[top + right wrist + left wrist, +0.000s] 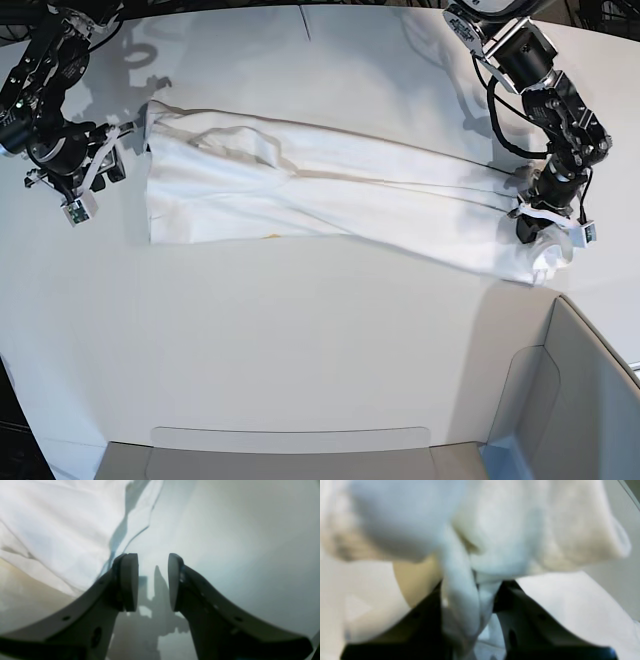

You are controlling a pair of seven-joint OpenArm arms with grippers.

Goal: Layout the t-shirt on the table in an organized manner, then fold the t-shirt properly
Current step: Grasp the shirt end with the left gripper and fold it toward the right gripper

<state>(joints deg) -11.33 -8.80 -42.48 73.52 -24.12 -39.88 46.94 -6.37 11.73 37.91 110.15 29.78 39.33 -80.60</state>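
The white t-shirt [320, 190] lies stretched in a long, creased band across the table [300, 330], from the far left toward the right. No print shows. In the base view my left gripper [527, 228] stands over the shirt's right end. The left wrist view shows that gripper [482, 585] shut on a bunched fold of the white t-shirt [460, 600], with more cloth billowing above. My right gripper [128, 140] sits at the shirt's upper left corner. Its jaws [153, 580] are open over bare table [237, 542] with nothing between them, and the t-shirt's edge [62, 525] lies just to their left.
A grey-white plastic bin [590, 400] stands at the table's near right corner, close below the shirt's right end. Another pale tray edge [290, 440] runs along the front. A faint seam [305, 25] crosses the far tabletop.
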